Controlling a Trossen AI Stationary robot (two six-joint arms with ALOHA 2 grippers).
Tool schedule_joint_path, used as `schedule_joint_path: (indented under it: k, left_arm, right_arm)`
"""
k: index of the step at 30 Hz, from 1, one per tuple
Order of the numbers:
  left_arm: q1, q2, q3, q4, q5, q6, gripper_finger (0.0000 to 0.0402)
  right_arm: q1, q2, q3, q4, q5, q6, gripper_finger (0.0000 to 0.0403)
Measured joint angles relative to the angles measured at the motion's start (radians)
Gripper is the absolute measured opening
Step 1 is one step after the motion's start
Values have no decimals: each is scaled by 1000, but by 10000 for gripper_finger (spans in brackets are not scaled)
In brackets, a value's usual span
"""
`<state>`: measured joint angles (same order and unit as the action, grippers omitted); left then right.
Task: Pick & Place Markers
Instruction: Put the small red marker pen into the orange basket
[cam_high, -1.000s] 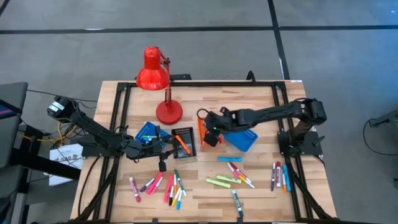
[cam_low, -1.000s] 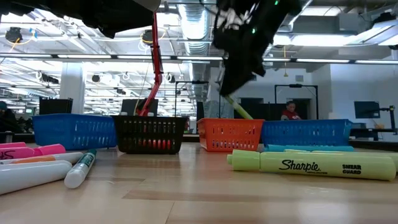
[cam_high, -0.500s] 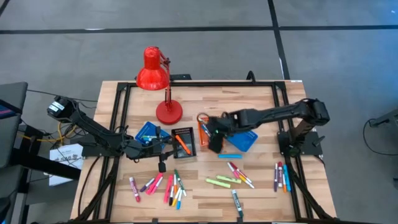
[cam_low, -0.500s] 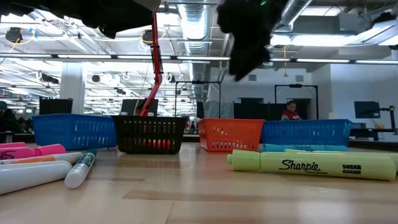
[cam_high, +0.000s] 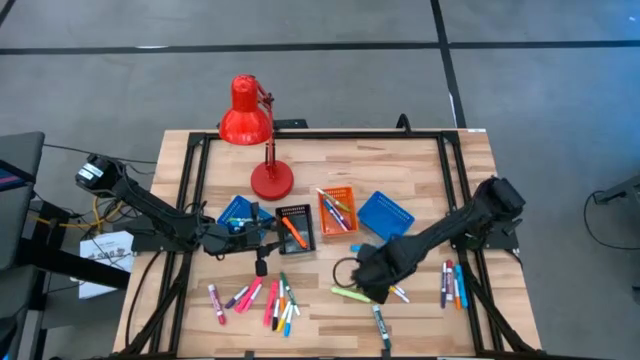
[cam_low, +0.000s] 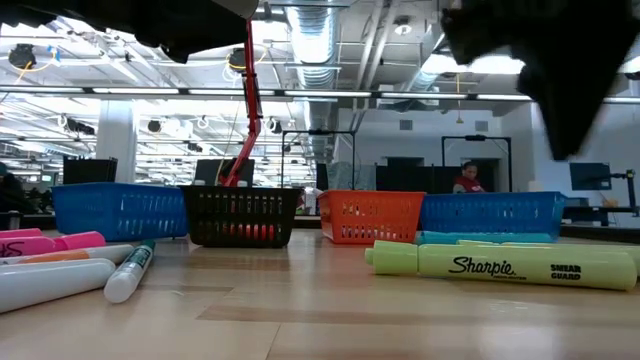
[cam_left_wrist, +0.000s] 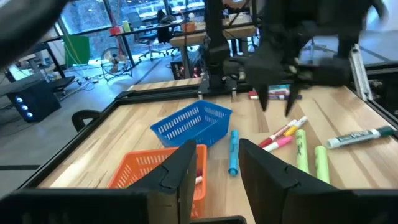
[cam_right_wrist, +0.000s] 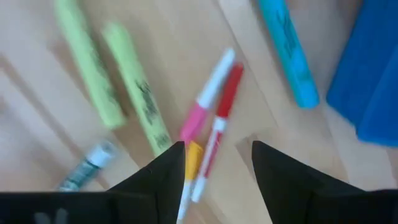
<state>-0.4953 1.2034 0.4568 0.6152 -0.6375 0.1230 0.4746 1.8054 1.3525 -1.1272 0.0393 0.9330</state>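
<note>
Shows one rectangular table (cam_high: 420, 165) of pale wood planks inside a black frame. Carries one glossy red desk lamp (cam_high: 247, 118) on a round base at the far left. Counts two dark arms: left gripper (cam_left_wrist: 217, 158) high beside the black tray, fingers spread and empty; right gripper (cam_high: 368, 272) over the near-middle markers, fingers parted with nothing between them, no longer above the orange tray as a second ago, and no longer carrying the yellow-green stick seen then. Counts four small rectangular mesh trays in a row mid-table: blue tray (cam_high: 237, 212), black tray (cam_high: 297, 228), orange tray (cam_high: 336, 210) with a few markers inside, second blue tray (cam_high: 386, 215). Leaves most markers (cam_high: 262, 298) lying loose along the near side of the table. Finds seven thin plastic sticks below the right gripper: two yellow-green highlighters (cam_right_wrist: 134, 93), one cyan marker (cam_right_wrist: 287, 53), one pink (cam_right_wrist: 202, 109), one red (cam_right_wrist: 219, 137), one yellow-and-white, one green-and-white (cam_right_wrist: 84, 165).
</note>
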Motion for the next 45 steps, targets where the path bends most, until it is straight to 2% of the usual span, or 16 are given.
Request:
schedule_joint_path:
  k: [5, 10, 23, 28, 33, 40, 42, 45]
  left_arm:
    - [22, 0, 0, 14, 0, -1, 118]
    - [26, 0, 0, 14, 0, -1, 118]
    - [26, 0, 0, 13, 3, -8, 118]
    - [25, 0, 0, 13, 26, -8, 118]
    - [25, 0, 0, 13, 32, -9, 118]
    - [25, 0, 0, 14, 32, -8, 118]
    - [25, 0, 0, 14, 33, -8, 118]
    - [26, 0, 0, 14, 33, -6, 118]
  right_arm:
    - [7, 87, 0, -26, -86, 3, 175]
    - [-26, 153, -1, -52, -96, -10, 175]
    - [-65, 181, -2, -9, -126, -51, 175]
    - [-63, 198, -58, 39, -149, -32, 168]
    - [-72, 203, -86, 75, -157, -43, 129]
    - [-105, 156, -93, 127, -167, -53, 25]
    - [-119, 117, -91, 100, -146, -56, 15]
    - [-142, 31, -89, 89, -105, -76, 31]
